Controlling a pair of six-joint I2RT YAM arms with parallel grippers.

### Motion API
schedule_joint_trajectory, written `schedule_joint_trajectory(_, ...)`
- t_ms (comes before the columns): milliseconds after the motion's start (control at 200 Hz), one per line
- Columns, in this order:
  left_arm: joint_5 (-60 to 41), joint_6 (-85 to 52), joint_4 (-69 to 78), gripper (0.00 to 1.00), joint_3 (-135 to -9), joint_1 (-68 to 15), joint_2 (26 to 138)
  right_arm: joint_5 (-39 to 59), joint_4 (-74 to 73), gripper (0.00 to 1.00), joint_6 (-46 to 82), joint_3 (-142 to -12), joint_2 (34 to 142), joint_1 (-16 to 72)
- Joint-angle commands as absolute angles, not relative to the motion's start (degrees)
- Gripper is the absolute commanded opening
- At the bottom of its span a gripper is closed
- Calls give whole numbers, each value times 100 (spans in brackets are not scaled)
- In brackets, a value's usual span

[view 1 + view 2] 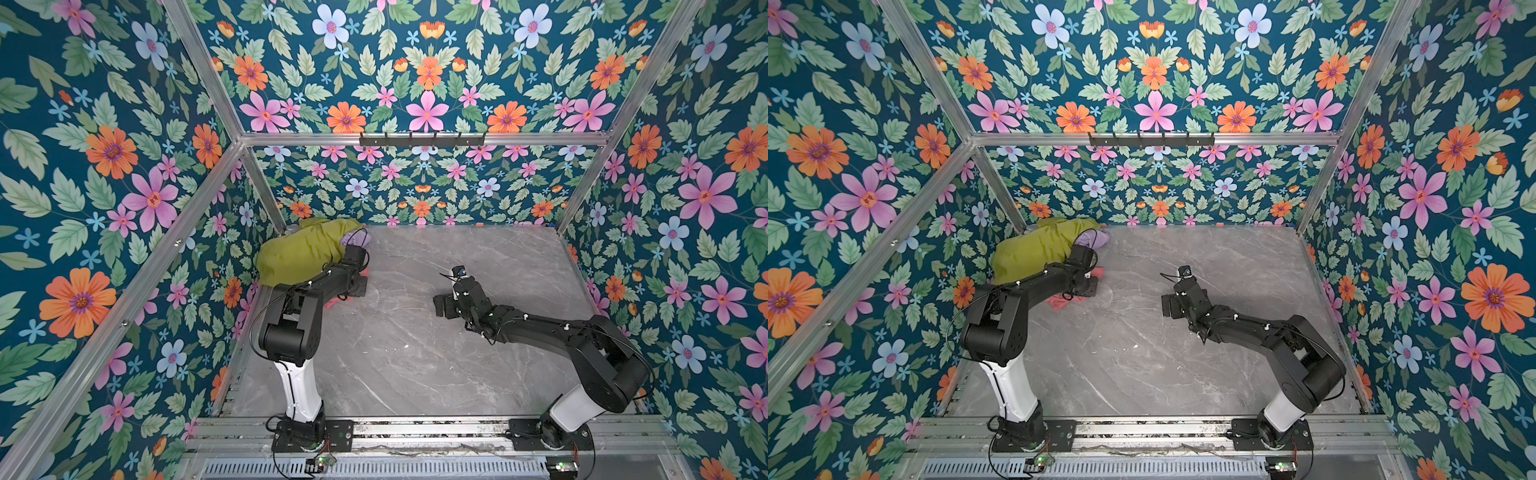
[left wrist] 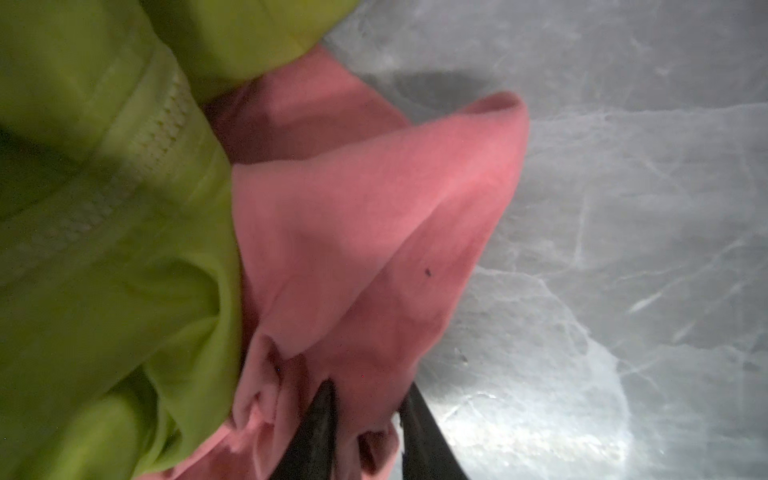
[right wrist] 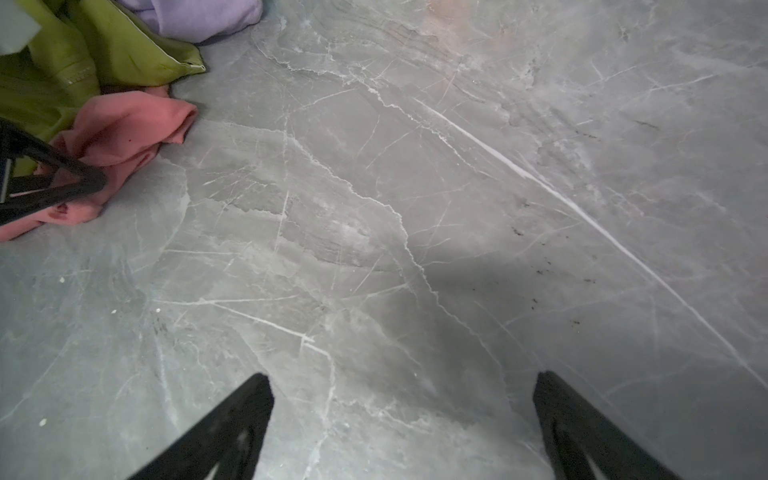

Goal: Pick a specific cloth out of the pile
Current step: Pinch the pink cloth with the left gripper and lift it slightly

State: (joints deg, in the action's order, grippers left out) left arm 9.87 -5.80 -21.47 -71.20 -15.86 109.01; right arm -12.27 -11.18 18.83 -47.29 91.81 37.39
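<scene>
The pile sits in the table's far left corner: a large yellow-green garment (image 1: 303,249) (image 1: 1038,247) with a small lilac cloth (image 1: 357,237) (image 1: 1090,239) behind it. The coral-pink cloth (image 2: 365,216) (image 3: 124,129) pokes out from under the green one onto the marble; in both top views only bits of it (image 1: 332,305) (image 1: 1059,302) show past the arm. My left gripper (image 2: 369,388) (image 1: 359,286) is closing on a fold of the cloth at the pile's near edge. My right gripper (image 3: 403,377) (image 1: 438,305) hovers open over bare marble at mid-table, nothing between its fingers.
The grey marble tabletop (image 1: 415,353) is boxed in by floral walls on three sides with aluminium frame posts. A black hook rail (image 1: 422,139) hangs on the back wall. Both arm bases stand on the front rail.
</scene>
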Motion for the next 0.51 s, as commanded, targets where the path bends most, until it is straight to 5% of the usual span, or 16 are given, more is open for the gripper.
schedule_joint_trajectory(0,1167,-500,-2294,25,-7146,-1574,10907,-1371,-1080,99,1817,-4725,9185,3744)
schedule_joint_trajectory(500,1085,-371,-2459,3,-7243,-1565,10890,-1283,-1131,99,1855,-4783,9228,3753)
